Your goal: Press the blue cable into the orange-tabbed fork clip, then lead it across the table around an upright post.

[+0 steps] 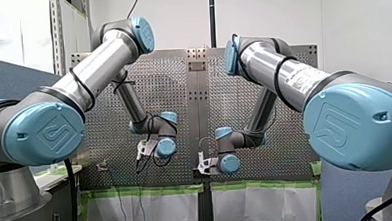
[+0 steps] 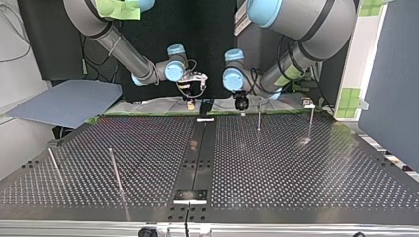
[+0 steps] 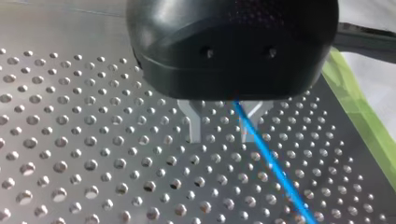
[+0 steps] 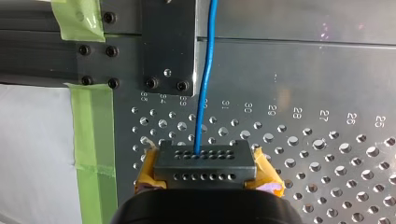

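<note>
Where metal table (image 4: 280,93) is perforated, slim cable (image 4: 205,93) runs.

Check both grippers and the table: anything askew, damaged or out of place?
Nothing damaged or spilled. The thin blue cable runs straight from my right gripper and goes unclamped past my left gripper's open metal fingers. Two thin metal posts at the top view's left seem to lean, perhaps perspective.

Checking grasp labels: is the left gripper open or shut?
Open: the left gripper has metal fingers apart, the table showing between them; the blue cable crosses one.
</note>
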Robot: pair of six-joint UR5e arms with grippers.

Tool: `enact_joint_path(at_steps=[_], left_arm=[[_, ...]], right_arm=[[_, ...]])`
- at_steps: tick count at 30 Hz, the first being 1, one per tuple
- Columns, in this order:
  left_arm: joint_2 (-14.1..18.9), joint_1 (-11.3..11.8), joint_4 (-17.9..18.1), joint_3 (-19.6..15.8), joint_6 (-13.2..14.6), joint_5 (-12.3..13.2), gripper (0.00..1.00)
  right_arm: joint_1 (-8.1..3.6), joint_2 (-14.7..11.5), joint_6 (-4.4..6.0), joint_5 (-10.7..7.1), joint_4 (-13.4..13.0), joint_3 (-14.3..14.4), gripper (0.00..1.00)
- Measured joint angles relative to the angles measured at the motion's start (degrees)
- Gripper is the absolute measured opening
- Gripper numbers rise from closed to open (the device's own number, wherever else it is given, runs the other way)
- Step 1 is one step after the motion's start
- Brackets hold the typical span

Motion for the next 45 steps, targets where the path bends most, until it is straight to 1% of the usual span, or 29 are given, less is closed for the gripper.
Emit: enact_joint_path(at_steps=[5,6,8,10,11,13,14,15,16,17,18,27,29,32,35,36,39,42,45], left_arm=[[-0.01,-0.47,-2.65,0.94,1.17,-0.80,0.42],[-0.02,-0.52,-2.94,1.00,1.31,-1.04,0.39],[-0.02,-0.58,-3.43,1.12,1.78,-1.68,0.39],[-0.02,-0.60,-3.67,1.18,2.18,-2.11,0.34],[-0.02,-0.60,-3.79,1.20,2.36,-2.28,0.34],[-0.02,-0.62,-3.93,1.21,2.54,-2.42,0.24],[-0.02,-0.66,-3.99,1.21,2.64,-2.46,0.24],[-0.02,-0.69,-4.02,1.21,2.70,-2.46,0.15],[-0.02,-0.73,-4.04,1.21,2.74,-2.44,0.09],[-0.02,-0.80,-4.07,1.22,2.77,-2.43,0.09],[-0.02,-0.85,-4.09,1.22,2.79,-2.42,0.00],[0.00,-1.32,-4.33,1.23,2.64,-2.39,0.00],[0.03,-1.47,-4.44,1.23,2.16,-2.31,0.00],[0.04,-1.81,-4.72,1.23,0.93,-2.36,0.00],[0.06,-2.14,-4.94,1.23,-0.01,-2.51,0.00],[0.09,-2.30,-5.02,1.23,-0.26,-2.55,0.00],[0.48,-3.05,-5.40,1.22,-1.44,-2.60,0.00],[1.59,-3.90,-5.89,1.20,-2.88,-2.67,0.00],[3.19,-4.68,-6.62,1.20,-4.10,-2.70,0.00]], right_arm=[[0.04,0.00,0.00,0.00,0.01,0.00,0.00],[0.04,0.00,0.00,0.00,0.04,0.00,0.00],[0.04,0.00,0.00,0.00,0.12,0.00,0.00],[0.03,0.00,0.00,0.00,0.20,0.00,0.00],[0.04,0.00,0.00,0.00,0.22,0.00,0.00],[0.07,0.00,0.00,0.00,0.24,0.00,0.00],[0.07,0.00,0.00,0.00,0.25,0.00,0.00],[0.08,0.01,0.00,0.00,0.28,0.00,0.00],[0.11,0.01,0.00,0.00,0.29,-0.01,0.00],[0.13,0.01,0.00,0.00,0.32,-0.01,0.00],[0.13,0.01,0.00,0.00,0.38,-0.01,0.00],[0.18,0.05,-0.06,0.00,0.66,0.00,0.00],[0.19,0.03,-0.11,0.06,0.94,0.00,0.00],[0.19,0.02,-0.41,0.60,1.88,0.00,0.00],[0.11,-0.06,-1.07,1.79,3.09,-0.01,0.00],[0.05,-0.16,-1.49,2.39,3.64,0.00,0.00],[-0.01,-0.92,-2.83,3.34,5.02,0.00,0.00],[0.08,-2.32,-3.63,3.67,5.99,-0.01,0.00],[0.20,-3.79,-3.92,3.75,6.93,0.00,0.00]])
